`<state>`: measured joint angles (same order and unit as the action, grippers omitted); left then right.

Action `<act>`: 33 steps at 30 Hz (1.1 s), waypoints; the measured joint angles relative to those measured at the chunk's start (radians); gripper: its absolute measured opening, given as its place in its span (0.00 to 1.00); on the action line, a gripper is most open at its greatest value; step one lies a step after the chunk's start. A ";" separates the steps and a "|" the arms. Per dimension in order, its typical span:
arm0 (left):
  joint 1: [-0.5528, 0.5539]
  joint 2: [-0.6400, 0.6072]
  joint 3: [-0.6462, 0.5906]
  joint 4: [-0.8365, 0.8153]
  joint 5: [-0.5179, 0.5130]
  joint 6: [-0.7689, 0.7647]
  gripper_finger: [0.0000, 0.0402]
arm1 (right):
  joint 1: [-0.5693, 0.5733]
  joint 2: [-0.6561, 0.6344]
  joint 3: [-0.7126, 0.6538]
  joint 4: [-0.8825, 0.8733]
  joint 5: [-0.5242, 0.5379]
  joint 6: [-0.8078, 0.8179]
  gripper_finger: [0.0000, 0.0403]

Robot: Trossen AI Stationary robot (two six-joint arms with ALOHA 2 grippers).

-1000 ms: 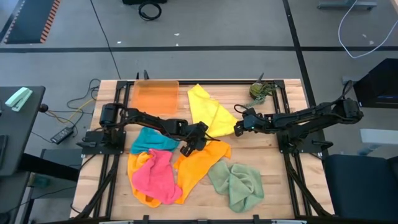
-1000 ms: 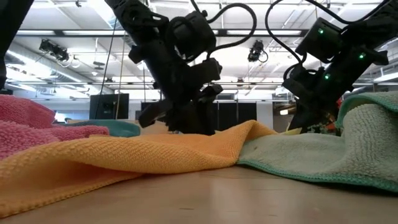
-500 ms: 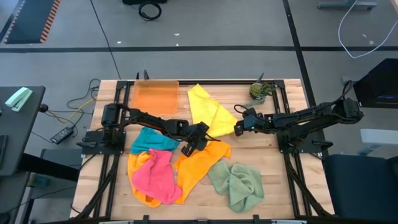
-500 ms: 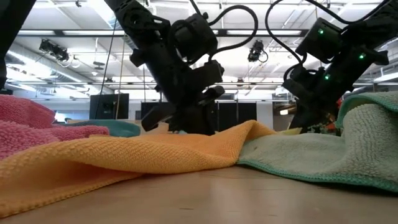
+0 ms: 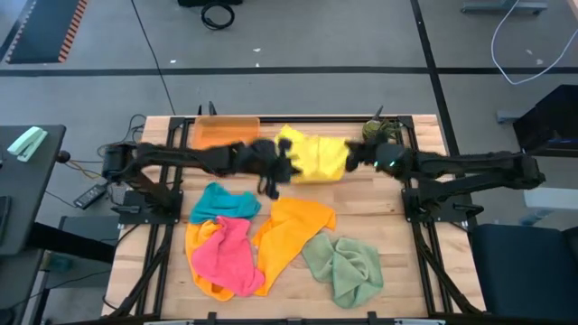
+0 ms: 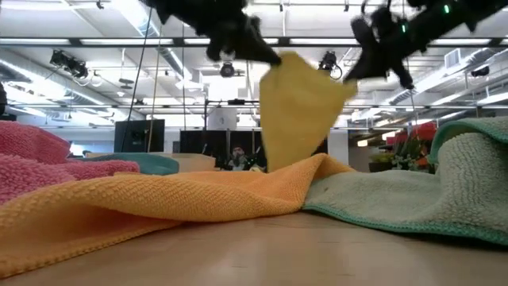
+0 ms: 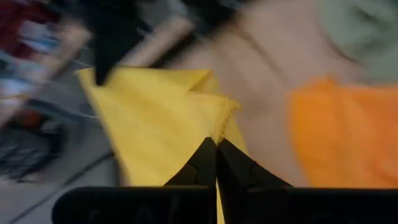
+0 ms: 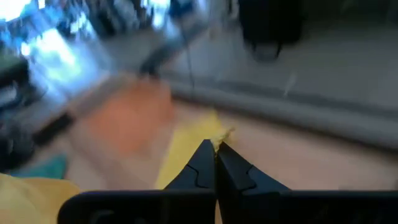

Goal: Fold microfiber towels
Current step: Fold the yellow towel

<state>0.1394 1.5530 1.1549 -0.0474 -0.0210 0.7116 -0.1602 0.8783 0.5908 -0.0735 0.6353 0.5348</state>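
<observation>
Overhead and table-level views of a slatted wooden table [image 5: 361, 203] on a black frame, standing on a grey floor marked with dark lines; a black cable coil [image 5: 217, 13] lies at upper centre and a white cable [image 5: 515, 36] loops at upper right. The level view looks into a large hall with strip lights and ceiling beams.

From the left of the overhead frame: the left arm reaches rightward along the upper part of the table, its left gripper [image 5: 278, 167] pinched closed on one edge of the yellow towel [image 5: 316, 155]. Behind the arm, at the upper left of the table, sits a translucent orange tray [image 5: 212, 134], rigid and rectangular. Below it lie a teal towel [image 5: 221, 203], a crumpled pink towel [image 5: 226, 257] over a yellow-orange one, and, at centre, an orange towel [image 5: 293, 230] in a long loose fold. At lower centre-right is a bunched sage green towel [image 5: 348, 266].

The yellow towel hangs lifted clear of the table, stretched between both grippers at upper centre; in the level view it droops as a soft sheet [image 6: 298, 111]. The right gripper [image 5: 361, 155] is likewise closed on the towel's opposite edge, its arm extending to the right. Both wrist views show the dark fingers [image 7: 214, 165] meeting on nubby yellow cloth. A small green object [image 5: 377, 134] sits at the table's upper right; what it is cannot be told. No legible writing appears.
</observation>
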 joint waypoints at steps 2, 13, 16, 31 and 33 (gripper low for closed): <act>0.071 -0.051 0.000 0.048 0.003 -0.014 0.01 | -0.054 -0.003 0.078 0.014 0.025 -0.091 0.00; 0.381 -0.191 0.001 0.109 0.292 -0.285 0.01 | -0.326 0.195 0.558 -0.417 -0.194 -0.206 0.00; 0.349 -0.178 0.001 -0.155 0.387 -0.278 0.01 | -0.230 0.228 0.468 -0.569 -0.203 -0.114 0.00; -0.042 -0.052 -0.422 0.143 0.382 -0.341 0.01 | 0.349 0.234 -0.133 -0.195 -0.289 0.559 0.11; -0.053 -0.051 -0.435 0.176 0.360 -0.365 0.01 | 0.368 0.233 -0.131 -0.197 -0.290 0.514 0.17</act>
<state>0.0869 1.5017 0.7197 0.1287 0.3391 0.3461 0.2078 1.1116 0.4602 -0.2708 0.3454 1.0491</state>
